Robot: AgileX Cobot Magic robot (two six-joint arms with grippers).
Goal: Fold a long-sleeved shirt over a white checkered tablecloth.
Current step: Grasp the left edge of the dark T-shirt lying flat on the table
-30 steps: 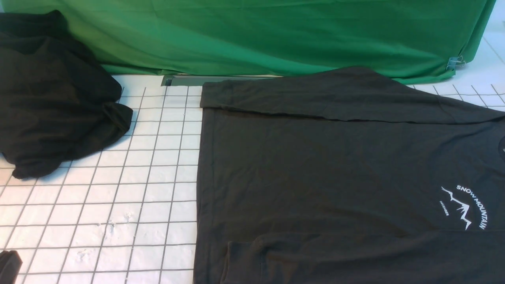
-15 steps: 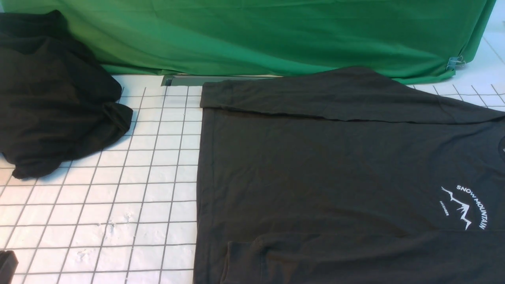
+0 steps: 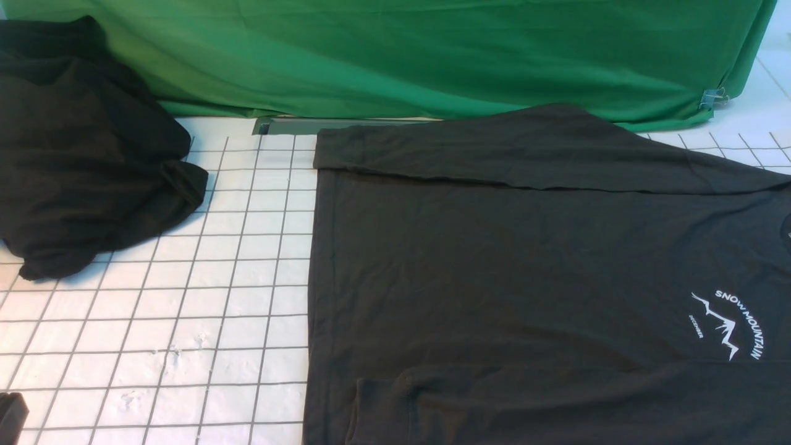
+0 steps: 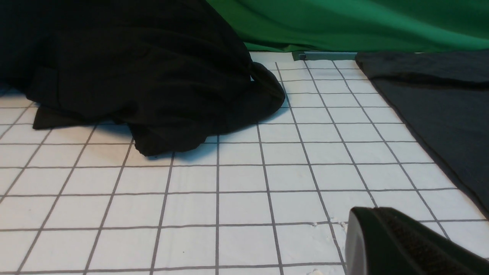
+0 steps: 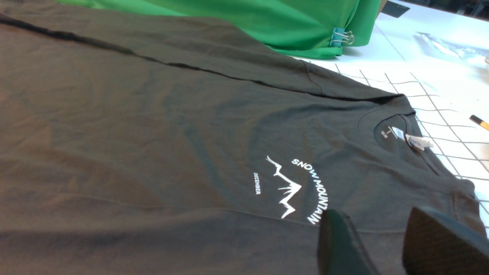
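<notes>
The left gripper (image 3: 11, 415) is well left of the long-sleeved shirt (image 3: 525, 266), and is shut and empty. The shirt lies flat on the white checkered tablecloth (image 3: 247, 296), sleeves folded in. On the near side of its print the right gripper (image 5: 382, 244) hovers half-open, holding nothing. Best next, probably: pinch both layers near the collar and lift evenly.
</notes>
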